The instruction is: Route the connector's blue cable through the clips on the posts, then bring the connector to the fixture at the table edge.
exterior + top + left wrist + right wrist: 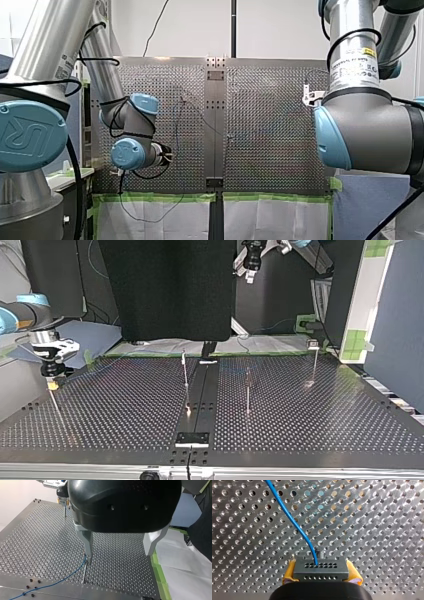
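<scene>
right gripper [321, 573] was clamped on the rigid connector [321, 568] over the surface [374, 530] (the sound place to hold it), its thin blue cable [292, 517] judged limp; left gripper [118, 552] stood wide open.

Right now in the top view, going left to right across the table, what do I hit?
my right gripper → first post → second post → third post, clip on top
</scene>
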Motion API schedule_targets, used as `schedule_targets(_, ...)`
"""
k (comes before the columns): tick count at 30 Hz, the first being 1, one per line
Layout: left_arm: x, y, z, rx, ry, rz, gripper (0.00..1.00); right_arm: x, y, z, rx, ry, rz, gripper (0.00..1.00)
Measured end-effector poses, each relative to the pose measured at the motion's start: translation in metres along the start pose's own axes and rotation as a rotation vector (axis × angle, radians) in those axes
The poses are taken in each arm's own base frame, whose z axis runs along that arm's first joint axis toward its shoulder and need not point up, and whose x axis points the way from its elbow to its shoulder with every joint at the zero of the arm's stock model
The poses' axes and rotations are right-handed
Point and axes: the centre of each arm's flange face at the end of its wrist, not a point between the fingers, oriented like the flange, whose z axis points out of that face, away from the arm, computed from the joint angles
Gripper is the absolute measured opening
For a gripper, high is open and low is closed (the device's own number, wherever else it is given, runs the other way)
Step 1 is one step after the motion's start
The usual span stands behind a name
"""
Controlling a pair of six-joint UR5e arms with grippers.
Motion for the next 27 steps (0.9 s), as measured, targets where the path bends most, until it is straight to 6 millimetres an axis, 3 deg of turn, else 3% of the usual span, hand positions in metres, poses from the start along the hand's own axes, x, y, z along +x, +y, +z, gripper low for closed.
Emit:
schedule_targets(11,0.0,0.0,-0.0001,0.0,0.0,0.0,1.0,-0.0067,0.0016,-0.0054,0.012,-0.048,0.005,0.0)
schedule_targets(13,0.0,0.0,-0.0001,0.0,0.0,0.0,1.0,-0.0065,0.0016,-0.0054,0.012,-0.048,0.005,0.2)
schedule_targets(14,0.0,0.0,-0.0001,0.0,0.0,0.0,1.0,-0.0064,0.0017,-0.0054,0.012,-0.047,0.005,0.2)
schedule_targets(15,0.0,0.0001,-0.0002,0.0,0.0,0.0,1.0,-0.0064,0.0016,-0.0053,0.012,-0.047,0.005,0.29)
schedule_targets(23,-0.0001,0.0003,0.0003,-0.001,-0.001,-0.001,1.0,-0.0064,0.0015,-0.0053,0.012,-0.047,0.005,0.35)
schedule_targets(24,-0.0001,0.0004,0.0003,-0.001,-0.001,-0.001,1.0,-0.0064,0.0015,-0.0053,0.012,-0.047,0.005,0.38)
schedule_targets(25,-0.0001,0.0004,0.0004,-0.002,-0.001,-0.001,1.0,-0.0063,0.0015,-0.0053,0.012,-0.047,0.005,0.48)
schedule_targets(26,-0.0001,0.0004,0.0005,-0.002,0.0,0.0,1.0,-0.0063,0.0016,-0.0053,0.012,-0.047,0.005,0.48)
schedule_targets(27,-0.0001,0.0005,0.0006,-0.002,-0.001,-0.001,1.0,-0.0063,0.0015,-0.0053,0.012,-0.047,0.005,0.58)
